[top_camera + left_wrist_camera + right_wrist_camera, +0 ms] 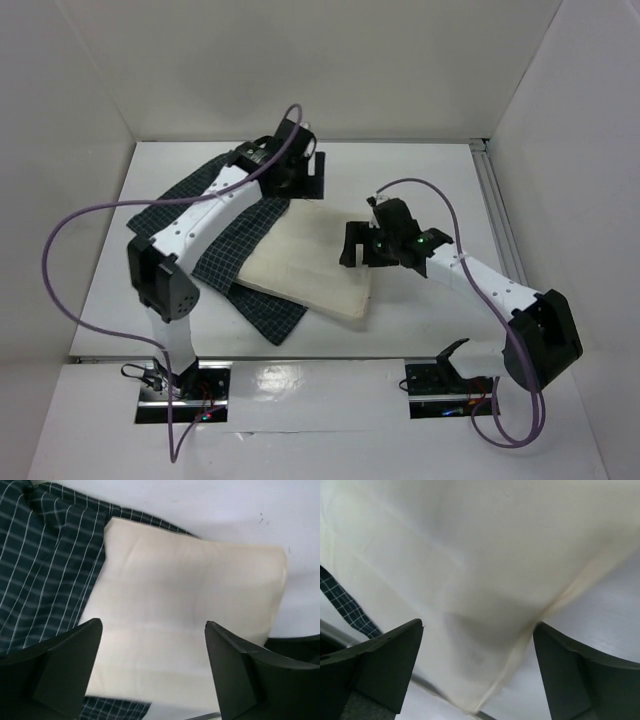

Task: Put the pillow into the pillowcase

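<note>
Closest under the overhead camera stand the left arm's base [182,388] and the right arm's base [440,382]. Beyond them, mid-table, the plump cream fabric pillow [310,265] lies on top of the dark navy, white-checked pillowcase [262,312], not inside it. Its right part rests on the bare white table [420,170]. The left gripper [300,190] hovers at the pillow's far edge, the right gripper [362,256] at its right edge.

From the left wrist, the left gripper [152,672] has its jaws wide apart and holds nothing. The pillow [190,595] is below it, with the pillowcase [45,565] alongside.

From the right wrist, the right gripper [477,672] is likewise spread and empty over a corner of the pillow [470,555]. A sliver of pillowcase [345,607] peeks out beneath.

To my eye the pillow is light and squashy and would sag if lifted, so a pinch at a corner seam seems best. The case looks thin and limp, and I cannot make out its opening.
</note>
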### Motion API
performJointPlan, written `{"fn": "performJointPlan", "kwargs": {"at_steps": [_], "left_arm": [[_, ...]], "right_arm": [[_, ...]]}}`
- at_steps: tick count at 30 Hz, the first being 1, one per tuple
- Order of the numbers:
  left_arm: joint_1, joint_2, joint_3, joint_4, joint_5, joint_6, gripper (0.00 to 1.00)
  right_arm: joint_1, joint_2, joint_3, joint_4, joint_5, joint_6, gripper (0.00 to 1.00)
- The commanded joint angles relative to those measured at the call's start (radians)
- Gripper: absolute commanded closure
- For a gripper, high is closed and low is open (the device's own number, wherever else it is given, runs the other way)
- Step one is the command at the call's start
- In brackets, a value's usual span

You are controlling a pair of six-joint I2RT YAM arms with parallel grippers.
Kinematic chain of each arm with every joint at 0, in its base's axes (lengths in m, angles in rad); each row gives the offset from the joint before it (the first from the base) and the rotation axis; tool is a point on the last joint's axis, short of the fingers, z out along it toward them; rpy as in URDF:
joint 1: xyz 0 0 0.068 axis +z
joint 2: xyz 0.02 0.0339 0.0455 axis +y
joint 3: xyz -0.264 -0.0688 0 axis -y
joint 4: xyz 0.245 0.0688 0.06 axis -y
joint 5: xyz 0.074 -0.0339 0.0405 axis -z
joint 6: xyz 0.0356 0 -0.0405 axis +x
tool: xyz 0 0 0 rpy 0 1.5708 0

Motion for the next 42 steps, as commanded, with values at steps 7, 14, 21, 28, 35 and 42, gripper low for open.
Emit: {"fn": "performJointPlan", "kwargs": {"at_steps": [7,14,21,28,35,42], "left_arm": [[0.197,-0.679,-0.844,0.18,0.08,-0.308,0.12],[0.132,-0.933,-1.356,0.382,0.226,-0.597,0.1],[0.123,-0.948,-1.471,0.5,0.238,-0.629,0.09],[0.114,-0.859,-1.535,0.63,0.238,-0.628,0.52],[0.073,-0.779,-1.468,0.681,0.259,-0.573,1.0],[0.051,-0.622,-1.252,0.783,0.278,-0.521,1.0]], "right_arm": [[0.087,-0.04,0.273,-0.122,0.359,-0.127,0.0],[0.299,0.145,0.376,-0.121,0.473,-0.268,0.0],[0.425,0.257,0.396,-0.168,0.387,-0.357,0.0],[0.489,0.34,0.33,-0.104,0.353,-0.368,0.0],[0.454,0.467,0.379,-0.023,0.347,-0.4,0.9],[0.326,0.48,0.773,-0.137,0.411,-0.464,1.0]]}}
